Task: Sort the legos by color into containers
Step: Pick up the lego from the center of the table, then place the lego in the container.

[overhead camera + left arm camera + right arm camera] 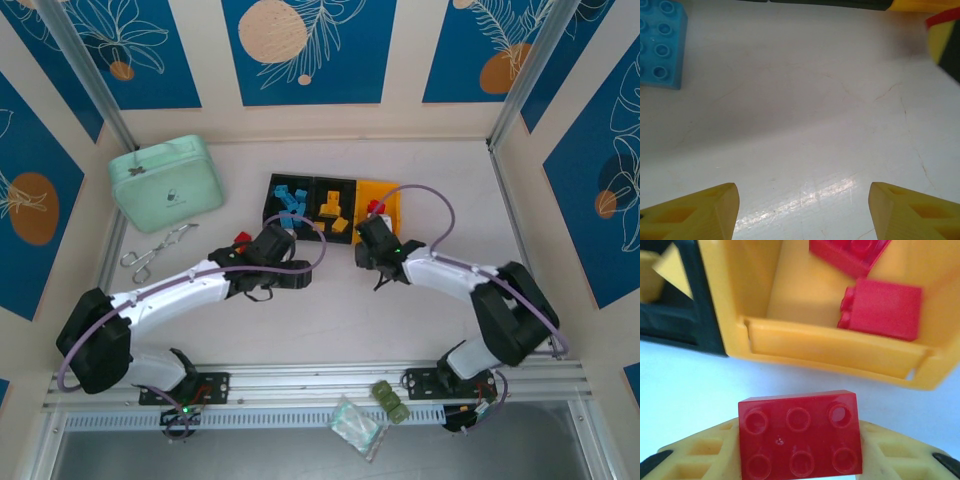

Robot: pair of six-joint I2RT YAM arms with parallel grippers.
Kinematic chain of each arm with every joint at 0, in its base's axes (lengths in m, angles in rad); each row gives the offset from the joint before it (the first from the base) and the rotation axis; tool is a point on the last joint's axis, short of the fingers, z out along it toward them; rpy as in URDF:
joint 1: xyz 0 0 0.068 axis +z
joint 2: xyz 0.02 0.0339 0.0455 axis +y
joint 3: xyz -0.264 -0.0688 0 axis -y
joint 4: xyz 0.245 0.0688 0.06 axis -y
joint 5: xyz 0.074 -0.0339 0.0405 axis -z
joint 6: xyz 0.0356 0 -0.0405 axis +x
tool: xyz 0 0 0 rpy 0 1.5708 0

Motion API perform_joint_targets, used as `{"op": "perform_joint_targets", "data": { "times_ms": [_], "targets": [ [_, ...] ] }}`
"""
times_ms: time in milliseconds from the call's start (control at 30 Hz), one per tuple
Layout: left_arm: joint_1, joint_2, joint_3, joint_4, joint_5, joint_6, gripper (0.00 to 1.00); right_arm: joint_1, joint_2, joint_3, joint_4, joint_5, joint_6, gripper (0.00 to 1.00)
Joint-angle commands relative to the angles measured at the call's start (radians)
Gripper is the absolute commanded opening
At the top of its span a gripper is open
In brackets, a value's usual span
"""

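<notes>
Top view: the right hand (372, 238) sits just below the orange-yellow bin (395, 200) at upper centre. The left hand (272, 243) sits below the black bin (268, 200) of blue bricks (290, 205).

Left wrist view: the fingers (700, 210) are spread wide and hold nothing. A blue brick (660, 42) lies upper left.

Right wrist view: the fingers (700, 455) clamp a red brick (799, 435) at bottom centre, its long axis across the frame. The bin's rim (835, 347) lies straight above it, so the right arm looks nearer.

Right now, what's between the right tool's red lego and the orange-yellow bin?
Nothing; bare table separates red lego from orange-yellow bin, per right wrist view.
</notes>
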Motion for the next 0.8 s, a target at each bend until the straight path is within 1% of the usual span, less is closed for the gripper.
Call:
{"op": "perform_joint_targets", "data": {
  "times_ms": [0, 133, 233, 533, 667, 767],
  "targets": [
    [0.009, 0.007, -0.015, 0.044, 0.043, -0.011, 0.68, -0.056, -0.077, 0.039, -0.114, -0.057, 0.035, 0.35],
    [0.007, 0.001, -0.024, 0.073, 0.069, -0.023, 0.69, -0.154, -0.089, 0.13, -0.197, -0.147, 0.047, 0.35],
    [0.007, -0.004, -0.032, 0.09, 0.086, -0.034, 0.68, -0.201, -0.045, 0.215, -0.242, -0.189, 0.05, 0.35],
    [0.004, -0.04, -0.058, 0.092, 0.087, -0.047, 0.69, -0.249, 0.206, 0.476, -0.334, -0.249, 0.041, 0.36],
    [0.004, -0.053, -0.07, 0.088, 0.079, -0.052, 0.69, -0.276, 0.315, 0.582, -0.353, -0.299, 0.06, 0.38],
    [0.005, -0.057, -0.074, 0.083, 0.077, -0.055, 0.69, -0.293, 0.397, 0.666, -0.374, -0.307, 0.077, 0.39]
  ]
}}
